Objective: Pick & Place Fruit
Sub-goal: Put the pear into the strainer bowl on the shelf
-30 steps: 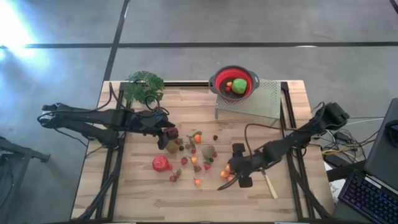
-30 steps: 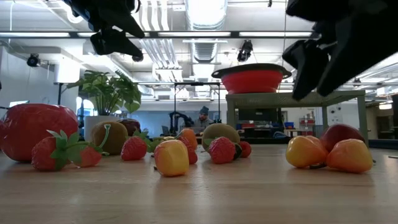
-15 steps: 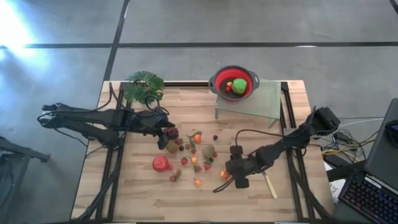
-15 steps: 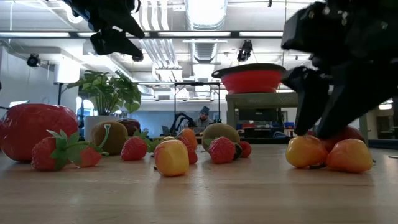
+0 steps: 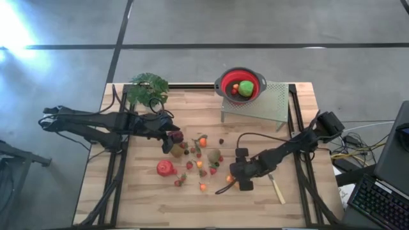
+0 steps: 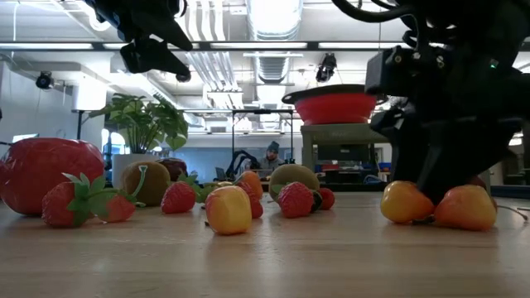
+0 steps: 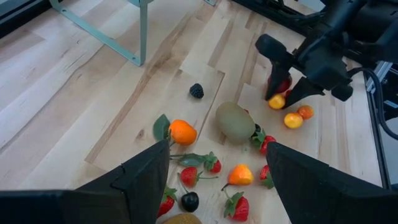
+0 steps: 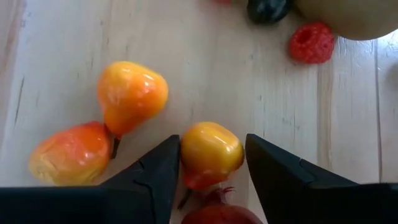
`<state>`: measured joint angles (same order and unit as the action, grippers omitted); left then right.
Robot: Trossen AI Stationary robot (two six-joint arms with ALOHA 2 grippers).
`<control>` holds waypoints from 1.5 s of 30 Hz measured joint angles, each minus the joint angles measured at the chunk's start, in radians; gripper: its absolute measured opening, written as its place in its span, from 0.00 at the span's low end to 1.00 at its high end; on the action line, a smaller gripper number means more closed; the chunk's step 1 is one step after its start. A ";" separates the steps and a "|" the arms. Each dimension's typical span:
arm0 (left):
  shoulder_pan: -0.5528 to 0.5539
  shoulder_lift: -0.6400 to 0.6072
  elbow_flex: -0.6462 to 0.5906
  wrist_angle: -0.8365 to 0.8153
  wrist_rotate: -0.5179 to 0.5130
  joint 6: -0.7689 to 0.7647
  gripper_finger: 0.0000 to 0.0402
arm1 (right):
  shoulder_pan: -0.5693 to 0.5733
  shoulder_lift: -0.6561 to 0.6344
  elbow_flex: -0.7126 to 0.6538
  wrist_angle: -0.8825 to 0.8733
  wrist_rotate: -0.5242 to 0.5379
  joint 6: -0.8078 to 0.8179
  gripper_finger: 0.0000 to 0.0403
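The right gripper (image 8: pixel 210 167) is down on the desk (image 5: pixel 140 198), jaws apart astride a yellow-orange fruit (image 8: pixel 210 152), placed to grasp it.

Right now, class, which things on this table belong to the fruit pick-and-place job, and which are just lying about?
Job:
- scattered toy fruit
- yellow-orange fruit between the right gripper fingers
- red bowl already holding fruit

Lying about:
- potted plant
- knife
- perforated stand
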<state>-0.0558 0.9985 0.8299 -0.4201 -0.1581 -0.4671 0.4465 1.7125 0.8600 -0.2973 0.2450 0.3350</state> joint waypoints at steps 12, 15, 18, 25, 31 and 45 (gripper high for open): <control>0.000 0.000 0.000 0.000 0.000 0.000 0.68 | 0.000 -0.001 0.000 0.001 0.000 -0.006 0.30; 0.000 0.000 0.000 0.000 0.000 0.000 0.68 | -0.002 -0.001 0.000 0.000 0.000 -0.008 0.33; 0.000 0.000 0.000 0.000 0.000 0.000 0.68 | -0.003 -0.003 0.003 -0.004 0.000 -0.026 0.34; 0.000 0.000 0.000 0.000 0.000 0.000 0.68 | -0.012 -0.012 0.060 -0.007 0.003 -0.129 0.29; 0.000 0.000 0.000 0.000 0.000 0.000 0.68 | -0.046 -0.067 0.111 -0.050 0.053 -0.209 0.32; 0.000 0.000 0.000 -0.001 0.000 0.000 0.68 | -0.213 -0.375 0.159 -0.089 0.183 -0.470 0.31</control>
<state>-0.0559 0.9985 0.8299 -0.4206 -0.1584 -0.4671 0.2335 1.3372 1.0195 -0.3862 0.4275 -0.1352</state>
